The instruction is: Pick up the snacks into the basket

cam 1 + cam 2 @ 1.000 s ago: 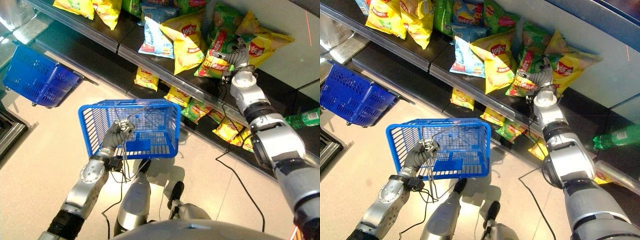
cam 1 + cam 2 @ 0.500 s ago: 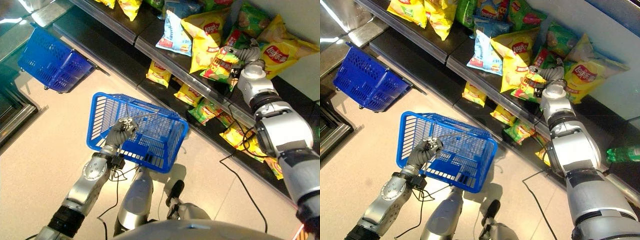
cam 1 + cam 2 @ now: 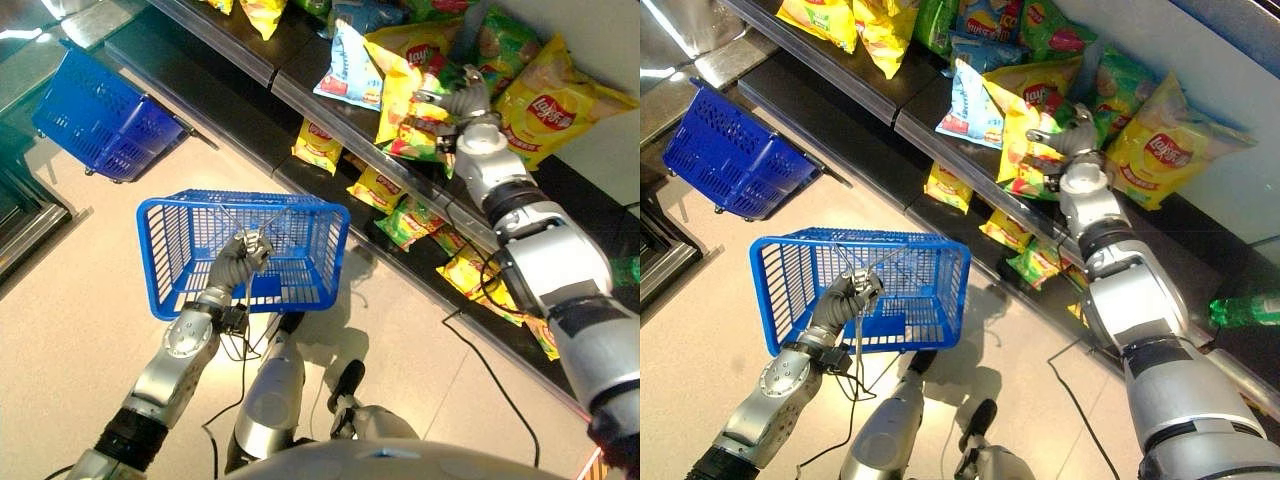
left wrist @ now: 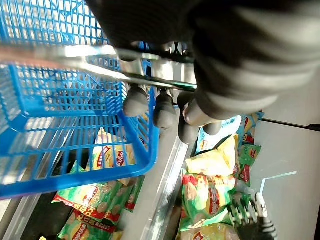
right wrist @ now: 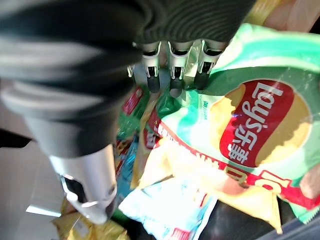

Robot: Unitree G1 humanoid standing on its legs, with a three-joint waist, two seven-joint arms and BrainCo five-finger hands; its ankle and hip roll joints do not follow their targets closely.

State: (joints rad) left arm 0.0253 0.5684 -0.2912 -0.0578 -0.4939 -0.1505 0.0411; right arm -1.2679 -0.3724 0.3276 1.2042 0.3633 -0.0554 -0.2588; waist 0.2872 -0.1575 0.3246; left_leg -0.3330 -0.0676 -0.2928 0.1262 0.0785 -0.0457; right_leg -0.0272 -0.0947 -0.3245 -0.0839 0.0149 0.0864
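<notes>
Snack bag in question, a green and red crinkled foil chip packet (image 3: 418, 128), lies at the upper right of the left eye view on the dark middle shelf (image 3: 300, 95), between a yellow chip bag (image 3: 395, 72) and a larger yellow bag with a red logo (image 3: 553, 98). It is now covered from above by the right hand (image 3: 458, 103), whose fingers are spread open and not yet closed on the packet; in the right wrist view the dark fingertips (image 5: 176, 89) are seen over the foil, and a pinch on the packet is judged to be not yet formed. Half a second ago the same hand was seen slightly further right along the shelf, just beside the packet, and it has since been brought over it. The packet has not yet been lifted from the shelf. Lower in the frame, at centre left, the blue plastic mesh basket (image 3: 160, 255) is held by its thin metal wire handle (image 3: 262, 236), around which the left hand (image 3: 238, 262) is curled. Compared with half a second ago the basket has been levelled and swung towards the left of the frame. No snacks are seen inside it, so the task is judged to be at its first pick. A second blue basket (image 3: 95, 125) rests on the floor at upper left.
</notes>
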